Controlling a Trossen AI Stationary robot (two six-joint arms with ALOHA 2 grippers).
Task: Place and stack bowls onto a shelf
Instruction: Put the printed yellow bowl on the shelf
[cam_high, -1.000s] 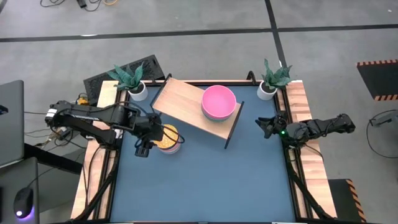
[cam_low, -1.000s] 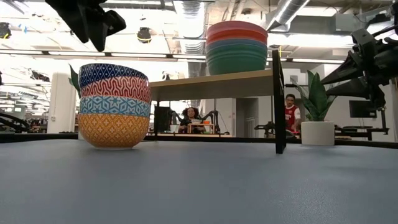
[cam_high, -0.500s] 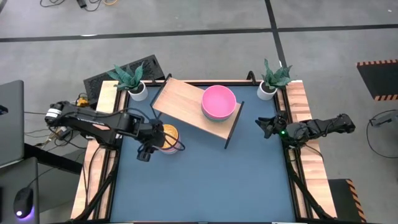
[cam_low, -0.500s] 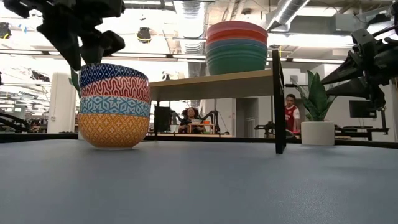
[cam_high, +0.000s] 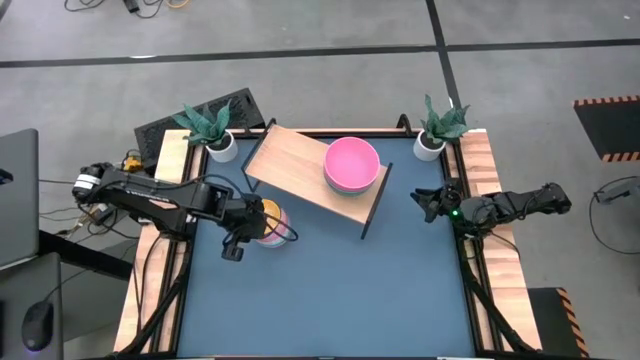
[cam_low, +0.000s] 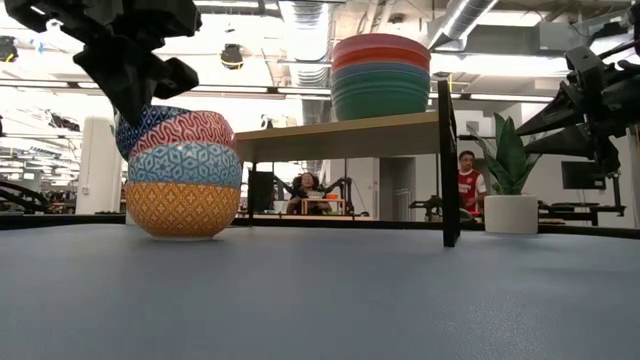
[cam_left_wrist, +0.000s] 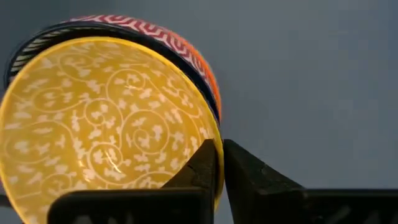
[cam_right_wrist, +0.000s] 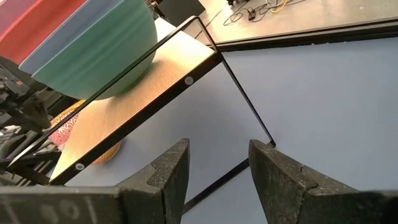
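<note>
Left hand (cam_high: 243, 232) reached in from the counter's left side, arm stretched low over the blue counter (cam_high: 340, 290), fingers (cam_left_wrist: 202, 165) pinched tight on the rim of the top patterned bowl (cam_low: 165, 128). Seen from the left wrist, one finger inside the yellow scroll-patterned interior, the other outside, rim clamped between. Top bowl tilted in the low view, dipped on the side near the hand, with the red-patterned bowl (cam_low: 195, 130) beneath it also tipped. Below those, light blue bowl (cam_low: 183, 164) and orange-yellow bowl (cam_low: 182, 208) sitting level, the lowest one on the counter.

Right hand (cam_high: 422, 203) waiting at the counter's right edge, arm folded along the side rail, fingers (cam_right_wrist: 168, 171) partly open, nothing between them.

Shelf (cam_high: 300, 170) standing askew at the back of the counter, between two potted plants (cam_high: 210, 128). Stack of larger plain bowls (cam_low: 381, 78) on the shelf's right part: green at the bottom, blue-grey above, red-pink and pink on top, nested. Patterned stack on the counter just beside the shelf's left front corner.
</note>
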